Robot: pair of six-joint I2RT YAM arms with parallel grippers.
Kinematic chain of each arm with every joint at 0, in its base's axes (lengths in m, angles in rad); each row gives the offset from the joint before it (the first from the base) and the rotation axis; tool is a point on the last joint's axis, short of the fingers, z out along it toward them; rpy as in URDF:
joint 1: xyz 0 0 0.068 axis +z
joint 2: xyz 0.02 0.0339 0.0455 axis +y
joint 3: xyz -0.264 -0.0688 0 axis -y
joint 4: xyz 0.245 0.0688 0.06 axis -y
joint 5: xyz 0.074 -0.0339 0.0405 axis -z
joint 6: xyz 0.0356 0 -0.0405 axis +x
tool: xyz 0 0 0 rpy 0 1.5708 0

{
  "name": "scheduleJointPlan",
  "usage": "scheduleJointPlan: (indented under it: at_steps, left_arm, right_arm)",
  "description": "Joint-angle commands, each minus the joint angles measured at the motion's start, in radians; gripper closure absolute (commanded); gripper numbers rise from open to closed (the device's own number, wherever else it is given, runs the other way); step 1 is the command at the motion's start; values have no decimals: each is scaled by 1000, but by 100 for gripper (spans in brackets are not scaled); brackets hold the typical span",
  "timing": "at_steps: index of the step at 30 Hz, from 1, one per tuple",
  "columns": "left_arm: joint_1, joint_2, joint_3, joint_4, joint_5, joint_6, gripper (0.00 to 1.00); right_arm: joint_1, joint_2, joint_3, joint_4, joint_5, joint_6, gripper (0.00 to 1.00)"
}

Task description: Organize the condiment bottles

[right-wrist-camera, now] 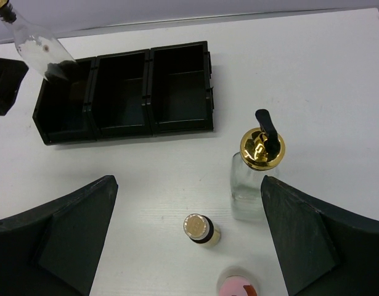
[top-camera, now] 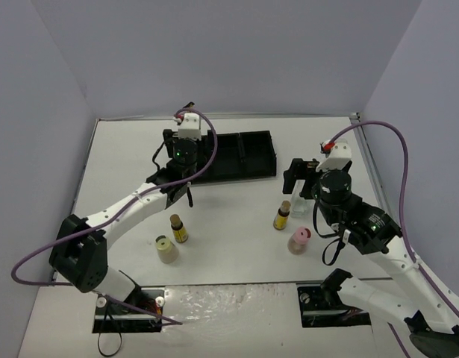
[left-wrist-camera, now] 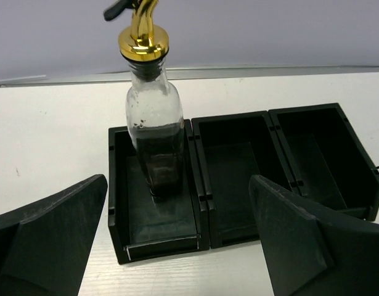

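Note:
A tall clear glass bottle [left-wrist-camera: 153, 123] with a gold pourer top stands in the left compartment of the black tray [left-wrist-camera: 201, 179]. My left gripper [left-wrist-camera: 177, 253] is open and empty just in front of that compartment; in the top view it [top-camera: 177, 177] hides this bottle. My right gripper [right-wrist-camera: 188, 206] is open and empty above the second glass bottle [right-wrist-camera: 254, 176], an amber bottle [right-wrist-camera: 201, 229] and the pink jar [right-wrist-camera: 237, 287]. In the top view the right gripper [top-camera: 302, 183] partly hides that glass bottle [top-camera: 298, 203]. Another amber bottle [top-camera: 178, 227] and the beige jar [top-camera: 166, 249] stand at the left.
The tray [top-camera: 259, 173] lies at the back centre; its middle and right compartments hold nothing. An amber bottle [top-camera: 281, 216] and the pink jar [top-camera: 298, 240] stand close together right of centre. Grey walls enclose the table on three sides.

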Motion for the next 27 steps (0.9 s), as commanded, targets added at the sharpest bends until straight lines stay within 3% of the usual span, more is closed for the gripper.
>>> scheduleJointPlan:
  at_steps: [1,6,12,18,27]
  left_arm:
    - [-47,-170,6,-149,-149,-65,3]
    - [-98,-303,-6,-348,-220,-127,3]
    - [-133,-447,10,-486,-241,-137,3]
    - [-139,-521,54,-564,-231,-121,3]
    - [-142,-561,78,-611,-214,-92,3]
  right_arm:
    - [8,-24,60,-46,119,55,0]
    - [8,-31,31,-135,214,77,0]
    - [5,-17,-33,-91,259,8,0]
    - [-28,34,-93,40,193,-7,0]
    - [-199,58,-167,160,18,-21,0]
